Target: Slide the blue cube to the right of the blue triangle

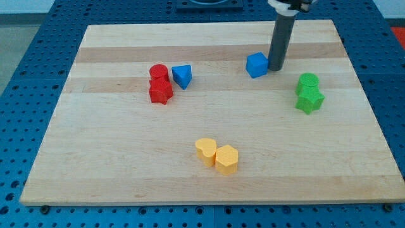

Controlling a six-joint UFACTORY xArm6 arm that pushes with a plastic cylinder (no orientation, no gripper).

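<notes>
Blue cube (256, 64): upper middle of the worktop (114, 164), well right of the blue triangle (182, 76).
My tip (276, 67): our end effector has no jaws to open; it touches the cube's right side, so we judge a leftward push.
Neighbours: red blocks (159, 83) just beside the triangle's left.

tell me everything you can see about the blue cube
The blue cube is a small solid block in a matte, plastic-looking blue, sitting flat on the wooden board near the view's top, right of centre. It is turned slightly, so one corner faces the camera. My tip stands right against its right side, apparently touching. The blue triangle lies well to its left, with bare wood between them.
</notes>
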